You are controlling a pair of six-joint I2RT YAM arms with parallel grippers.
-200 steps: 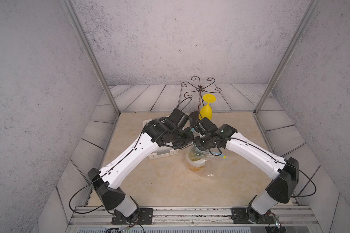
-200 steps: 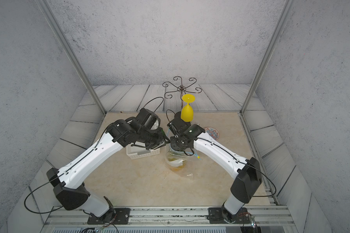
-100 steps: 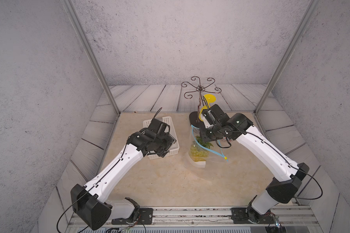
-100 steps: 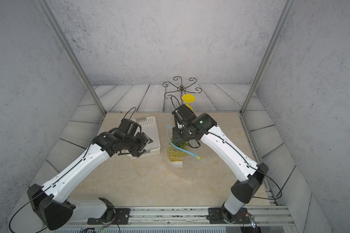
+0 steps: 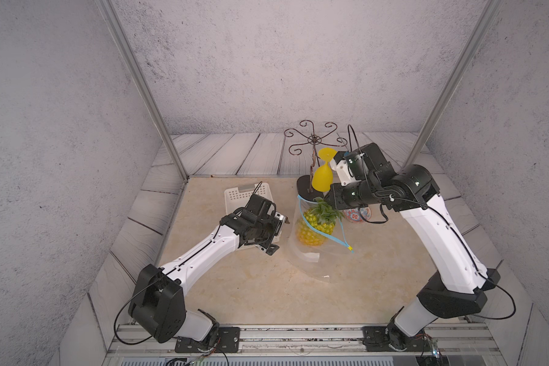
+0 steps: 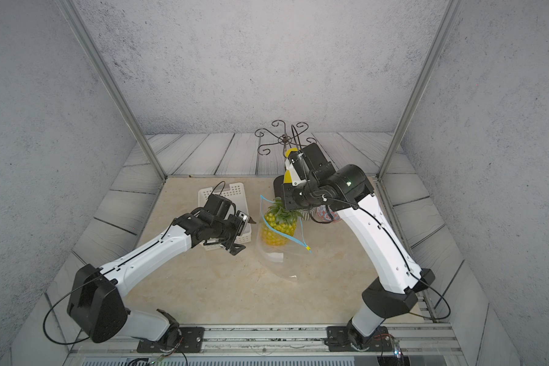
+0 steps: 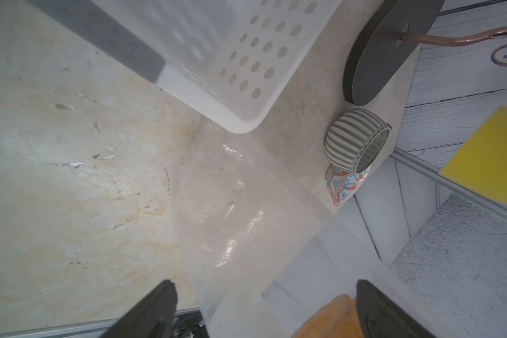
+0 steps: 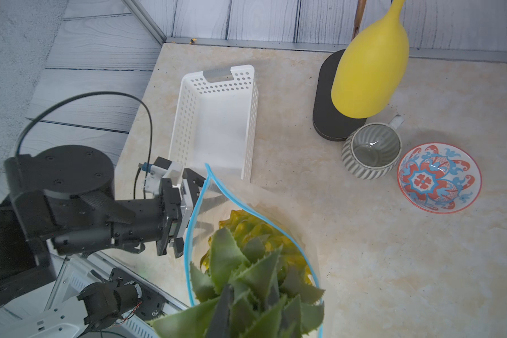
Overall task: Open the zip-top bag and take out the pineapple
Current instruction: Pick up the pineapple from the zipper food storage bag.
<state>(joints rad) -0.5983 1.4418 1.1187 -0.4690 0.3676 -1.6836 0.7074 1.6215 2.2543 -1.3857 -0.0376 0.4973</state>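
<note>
The clear zip-top bag point(image 5: 311, 263) stands mid-table, its light-blue zip strip point(image 5: 322, 233) gaping open. A yellow slider point(image 5: 350, 249) hangs at the strip's end. Inside stands the pineapple point(image 5: 314, 228), its green crown poking out of the bag's mouth point(image 8: 246, 263). My right gripper point(image 8: 246, 304) comes down from above and is shut on the crown's leaves; in both top views its wrist hides the fingers. My left gripper point(image 5: 281, 234) hovers open against the bag's left side, holding nothing. In the left wrist view its fingertips point(image 7: 164, 295) frame the plastic and an orange patch of pineapple point(image 7: 331, 316).
A white perforated basket point(image 5: 238, 195) lies behind my left gripper. At the back, a yellow goblet point(image 5: 323, 177) hangs on a wire stand point(image 5: 313, 139) with a dark base point(image 8: 325, 96). A striped cup point(image 8: 372, 152) and a patterned bowl point(image 8: 439, 178) sit right of the bag.
My left gripper has let go at the bag's mouth, opened wide and drawn off to the bag's left side. My right arm has risen, and the bag with the pineapple now stands upright.
</note>
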